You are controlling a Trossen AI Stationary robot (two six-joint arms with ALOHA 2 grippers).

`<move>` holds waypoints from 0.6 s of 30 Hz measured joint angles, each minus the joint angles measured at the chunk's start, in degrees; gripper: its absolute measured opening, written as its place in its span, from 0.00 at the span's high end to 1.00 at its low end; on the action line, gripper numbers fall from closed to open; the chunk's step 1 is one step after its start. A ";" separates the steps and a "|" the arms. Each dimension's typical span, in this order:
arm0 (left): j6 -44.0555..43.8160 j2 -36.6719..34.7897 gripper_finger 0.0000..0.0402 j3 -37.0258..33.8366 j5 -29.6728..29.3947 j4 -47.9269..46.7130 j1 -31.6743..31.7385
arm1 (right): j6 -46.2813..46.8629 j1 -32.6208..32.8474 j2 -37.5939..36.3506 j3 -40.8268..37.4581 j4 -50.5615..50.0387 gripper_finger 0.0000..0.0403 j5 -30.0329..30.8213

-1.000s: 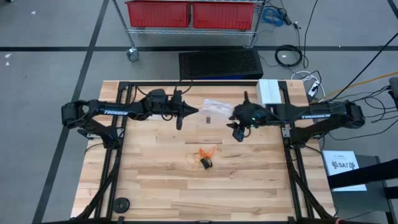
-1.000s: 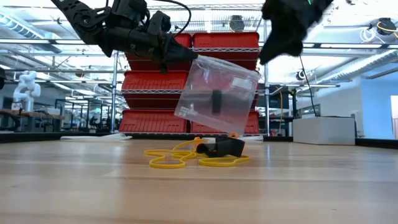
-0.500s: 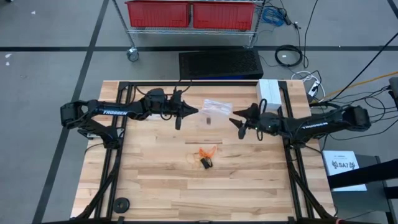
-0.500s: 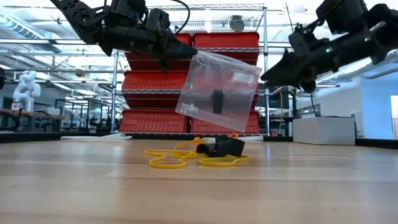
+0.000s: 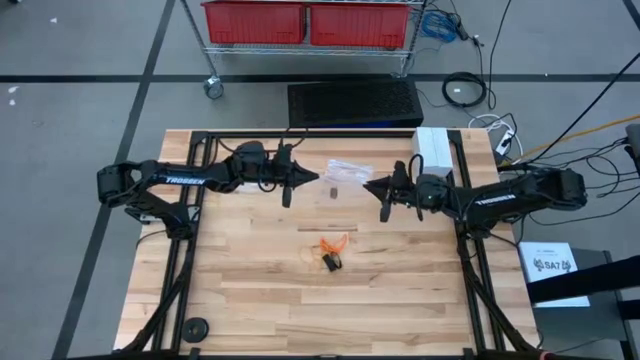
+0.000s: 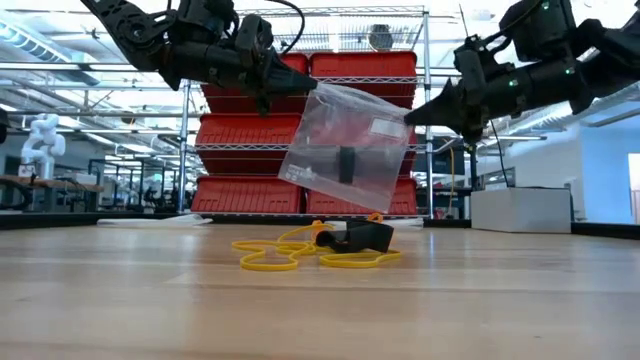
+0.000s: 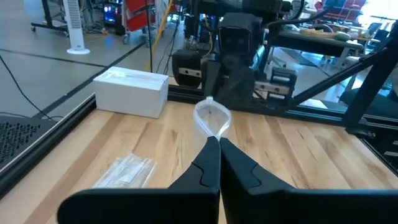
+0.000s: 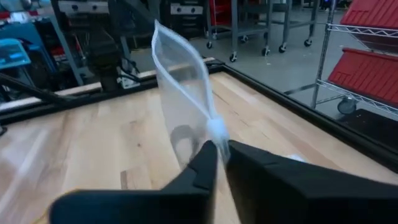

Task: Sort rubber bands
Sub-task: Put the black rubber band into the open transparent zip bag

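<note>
A clear plastic bag (image 6: 345, 150) with a small black piece (image 6: 347, 163) inside hangs above the table between my two grippers. My left gripper (image 6: 303, 88) is shut on its higher top corner. My right gripper (image 6: 408, 115) is shut on the lower top corner. Under the bag, on the table, lie orange rubber bands (image 6: 272, 256) and black ones (image 6: 360, 237). In the high view the orange bands (image 5: 333, 243) and the black ones (image 5: 331, 263) lie nearer than my left gripper (image 5: 316, 180) and my right gripper (image 5: 367, 184). My left gripper pinches the bag's top edge (image 7: 212, 129) at one corner between its two fingers. The fingers come level from the table's left. The bag hangs below them, clear of the table. My right gripper pinches the top edge at the opposite corner (image 8: 216, 129) between its two fingers. These fingers come level from the table's right. That corner sits lower, so the top edge slants.
More clear bags (image 5: 350, 170) lie flat on the table toward its far edge, and they also show in the left wrist view (image 7: 127, 169). A white box (image 5: 435, 147) stands at the far right. A round black piece (image 5: 196, 327) lies near the front left corner.
My right gripper pointed down beside the bag, then drew back toward the table's right edge and turned level with its fingers open. It then went left to the bag and shut on its free top corner. The bag stays hanging from my left gripper.
</note>
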 joint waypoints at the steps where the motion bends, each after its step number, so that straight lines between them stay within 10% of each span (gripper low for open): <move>1: 0.00 0.00 1.00 0.00 0.00 0.03 0.00 | 0.04 0.00 0.28 0.31 -0.13 0.97 -0.03; 18: -0.72 0.42 1.00 -0.02 -0.11 2.87 -1.36 | -3.84 -0.07 0.62 8.98 -8.17 1.00 -2.65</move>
